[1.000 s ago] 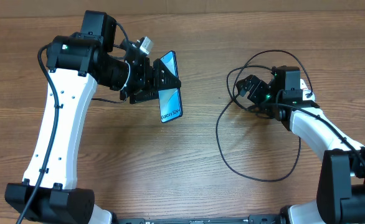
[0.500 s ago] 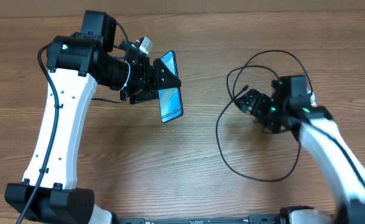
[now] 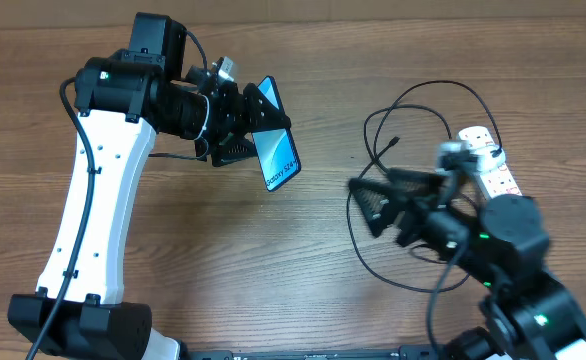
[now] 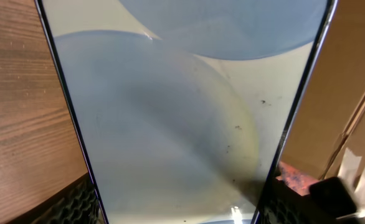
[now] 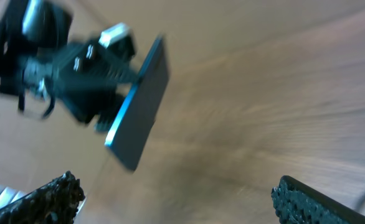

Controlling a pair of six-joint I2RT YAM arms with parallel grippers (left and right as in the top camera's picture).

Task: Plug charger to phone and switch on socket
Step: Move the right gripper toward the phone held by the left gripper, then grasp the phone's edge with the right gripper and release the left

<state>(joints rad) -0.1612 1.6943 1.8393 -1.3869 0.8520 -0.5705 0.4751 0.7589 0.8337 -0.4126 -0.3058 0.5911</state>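
overhead, the left gripper clamps the phone, long axis slanting toward the right gripper, wide open and empty by the charger.

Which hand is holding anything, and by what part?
Left hand holds the phone, clamped across its long edges at the end away from the Galaxy text. Right hand is open, holding nothing.

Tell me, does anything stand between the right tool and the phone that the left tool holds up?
Nothing visible does. Seen from overhead, only bare table lies between the open right tool and the phone in the left tool. The right wrist camera also sees the phone unblocked.
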